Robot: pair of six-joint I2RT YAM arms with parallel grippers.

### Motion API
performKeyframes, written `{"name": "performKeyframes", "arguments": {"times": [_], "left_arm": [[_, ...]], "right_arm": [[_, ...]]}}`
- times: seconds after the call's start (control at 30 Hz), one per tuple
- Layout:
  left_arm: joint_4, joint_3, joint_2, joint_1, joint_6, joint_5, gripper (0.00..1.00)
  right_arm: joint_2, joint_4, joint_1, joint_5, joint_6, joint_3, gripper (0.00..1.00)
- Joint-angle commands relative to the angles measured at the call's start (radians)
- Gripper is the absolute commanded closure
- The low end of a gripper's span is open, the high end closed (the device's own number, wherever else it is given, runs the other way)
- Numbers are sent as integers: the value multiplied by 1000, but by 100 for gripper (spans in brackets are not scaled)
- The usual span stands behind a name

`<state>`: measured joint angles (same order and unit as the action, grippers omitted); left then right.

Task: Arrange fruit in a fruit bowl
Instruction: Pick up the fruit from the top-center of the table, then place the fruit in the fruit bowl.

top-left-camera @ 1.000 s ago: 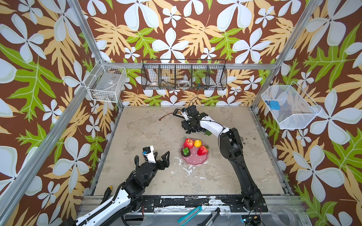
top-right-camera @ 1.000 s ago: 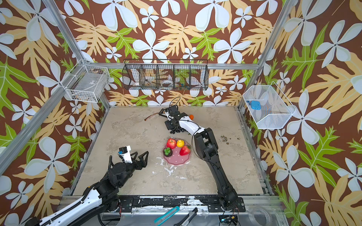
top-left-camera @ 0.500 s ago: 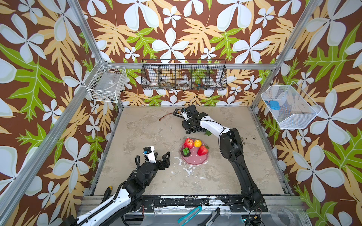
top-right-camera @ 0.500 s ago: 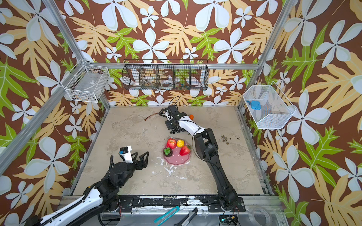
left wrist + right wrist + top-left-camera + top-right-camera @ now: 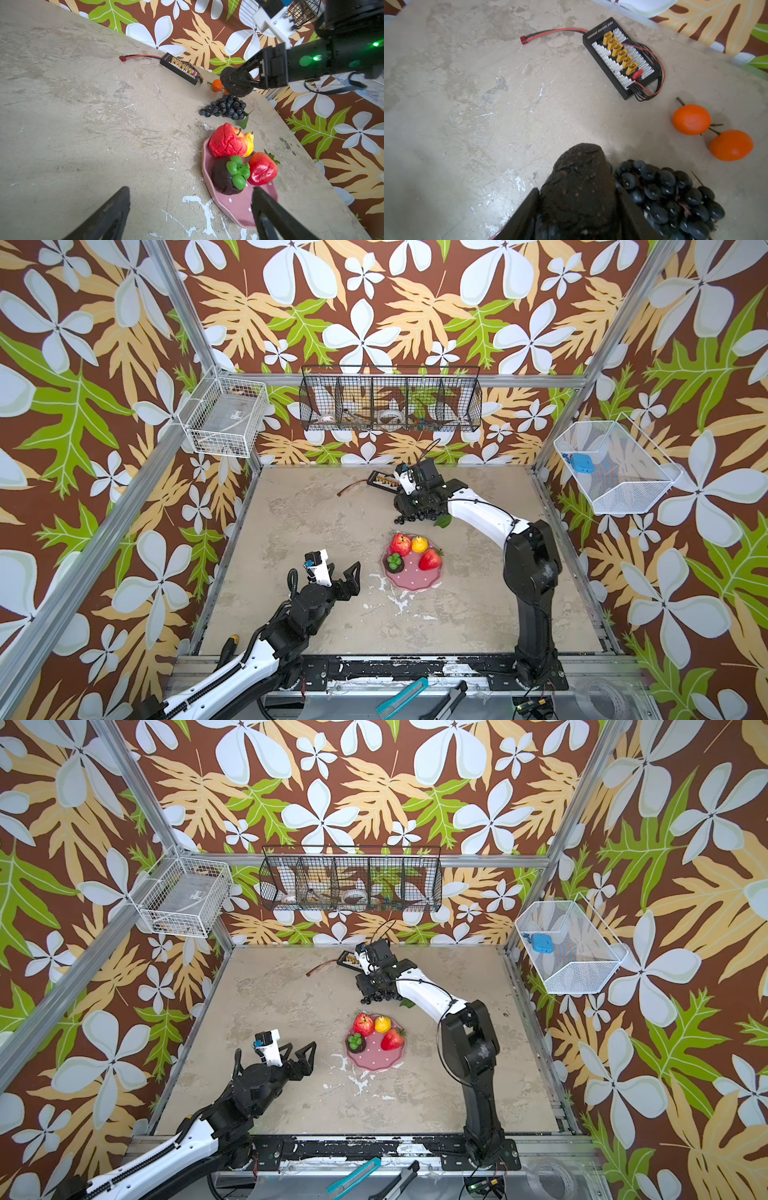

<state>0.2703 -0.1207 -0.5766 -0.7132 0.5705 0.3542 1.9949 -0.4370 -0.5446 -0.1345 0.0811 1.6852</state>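
My left gripper (image 5: 334,572) hangs empty at the 9 o'clock side of the fruit bowl (image 5: 415,578), its fingers spread wide. The bowl is a shallow glazed pink dish with a wavy rim. It carries a wrinkled red apple (image 5: 400,544) at 11 o'clock, a yellow lemon (image 5: 419,544) at 12, a glossy red strawberry (image 5: 430,559) at 3 and a dark mangosteen (image 5: 394,563) with green leaves at 9.

At the bowl's 12 o'clock, my right gripper (image 5: 579,207) is half closed across the belly of a dark brown avocado (image 5: 581,176), just beside the grape bunch (image 5: 225,107). The avocado's pebbled matte skin should grip well. I judge it light and slightly yielding, but its tapered egg shape could squirt out, so the widest middle is where to hold it. Two smooth oranges (image 5: 691,119) lie beyond the grapes.
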Motion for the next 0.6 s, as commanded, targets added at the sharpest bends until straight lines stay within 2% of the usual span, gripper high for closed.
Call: {"name": "performKeyframes", "arguments": {"times": [0.0, 0.3, 0.57], "left_arm": [[29, -8, -6, 1, -12, 12, 8], [41, -6, -23, 1, -19, 25, 8], [54, 0, -41, 1, -19, 29, 8]], "right_arm": [[-104, 79, -3, -6, 43, -117, 47], [-430, 110, -52, 18, 85, -467, 45], [-609, 150, -119, 35, 157, -709, 45]]}}
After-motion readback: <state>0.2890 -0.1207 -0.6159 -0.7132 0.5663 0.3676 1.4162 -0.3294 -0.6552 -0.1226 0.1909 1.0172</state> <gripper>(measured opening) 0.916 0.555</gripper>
